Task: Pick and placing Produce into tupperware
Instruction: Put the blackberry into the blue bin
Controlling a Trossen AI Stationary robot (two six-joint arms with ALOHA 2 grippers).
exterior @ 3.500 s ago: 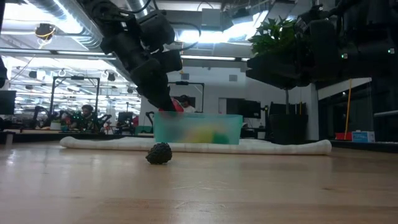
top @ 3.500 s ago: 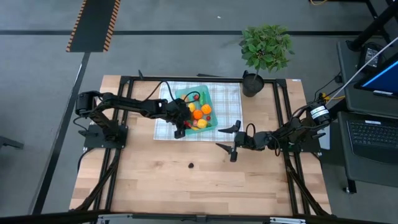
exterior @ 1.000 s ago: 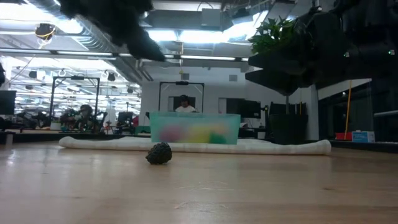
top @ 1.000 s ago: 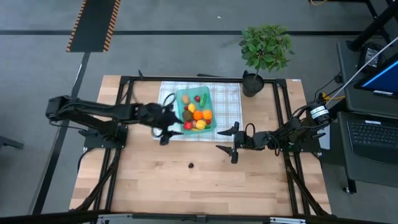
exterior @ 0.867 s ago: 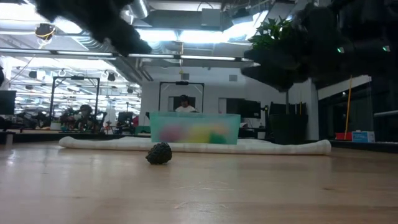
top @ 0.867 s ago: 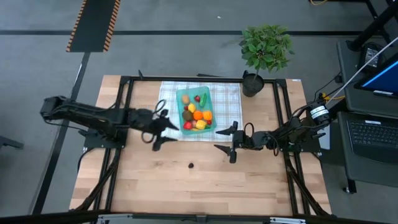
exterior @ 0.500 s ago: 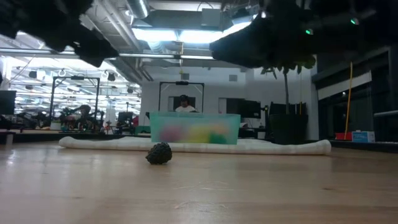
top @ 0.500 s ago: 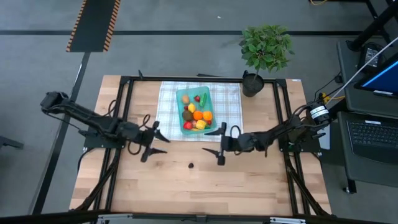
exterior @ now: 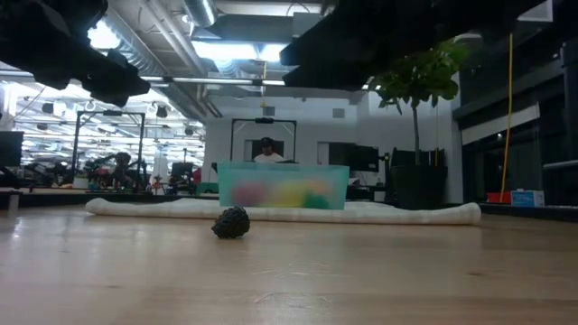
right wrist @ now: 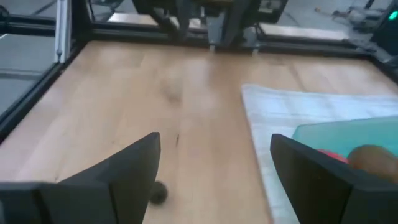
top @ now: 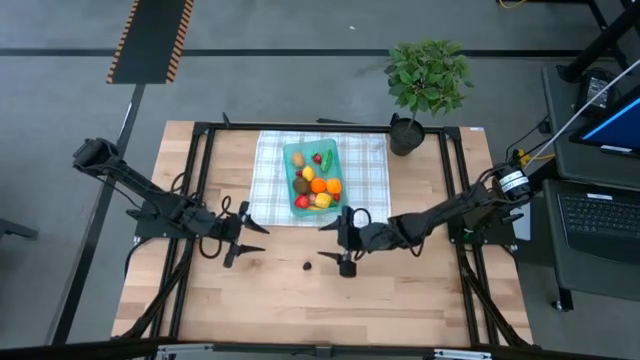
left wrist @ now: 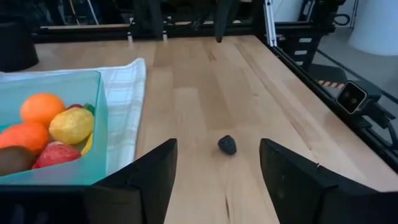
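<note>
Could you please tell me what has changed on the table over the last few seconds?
The left gripper drew back from the tupperware, leaving it empty and open. The right gripper, also open, moved from beside the checked cloth toward the dark berry. A red piece held over the tupperware went in, while the berry and the potted plant stayed put.

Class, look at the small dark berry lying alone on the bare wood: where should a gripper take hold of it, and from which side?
Grip the dark berry across its middle, coming straight down. It is small, roundish and knobbly, alone on the table, with open wood all round for the fingers.
</note>
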